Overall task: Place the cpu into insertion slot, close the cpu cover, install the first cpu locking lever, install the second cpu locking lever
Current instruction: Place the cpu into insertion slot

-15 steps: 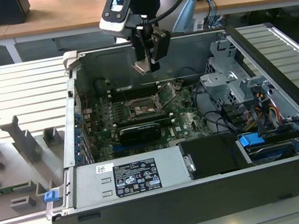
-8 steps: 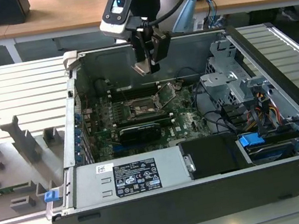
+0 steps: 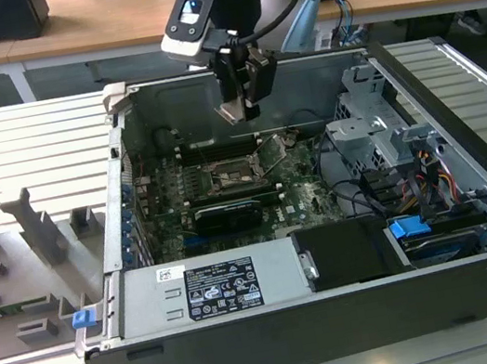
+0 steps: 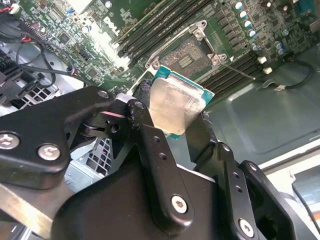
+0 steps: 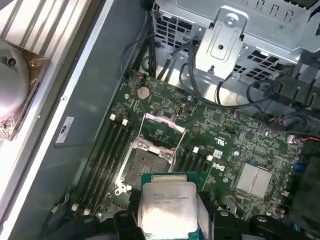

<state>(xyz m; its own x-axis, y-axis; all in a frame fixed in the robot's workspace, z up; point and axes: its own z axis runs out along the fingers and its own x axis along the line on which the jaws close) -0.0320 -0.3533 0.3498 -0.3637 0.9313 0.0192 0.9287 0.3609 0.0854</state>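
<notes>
Above the open computer case (image 3: 344, 324) in the exterior view, the arm hangs with its jaws closed on the chip (image 3: 233, 111), well clear of the board; the socket (image 3: 231, 176) lies below it, with its cover (image 3: 271, 151) tipped up on the exterior view's right. By my judgement, a slip in the grip from here would drop the chip onto the board, or down among the cables. A black label (image 3: 211, 290) sits on the grey power supply (image 3: 142, 303); its dense print I leave unread.

In the second wrist view, the chip (image 4: 175, 107) is pinched by its edges between the two black jaws; its pale metal face seems canted against the plane of the socket (image 4: 187, 52). If it goes down tilted like that, a corner could land first and bend the fine contacts.

In the first wrist view, the empty socket (image 5: 147, 162) shows just past the edge of the chip (image 5: 167, 205), and the cover (image 5: 162, 131) stands raised beyond it. That frame could snag the chip if the path drifts; a chip turned the wrong way would not seat, and pressing it would do harm. Lines of dark print cross the chip's face, and a small white sticker (image 5: 64, 130) sits on the case wall; I read neither here.
</notes>
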